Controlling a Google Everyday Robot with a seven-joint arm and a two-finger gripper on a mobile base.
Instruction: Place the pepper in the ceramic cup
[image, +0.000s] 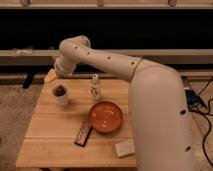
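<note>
Now the pepper (59, 90) sits inside the ceramic cup (61, 96) on the worktop (50, 135). Up above the cup, by the worktop's back edge, hangs the claw (52, 75); its grip I cannot tell.

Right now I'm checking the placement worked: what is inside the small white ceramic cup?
A dark red-brown pepper shows above the rim of the white ceramic cup; its lower part is hidden by the wall. The gripper is above and behind the cup.
</note>
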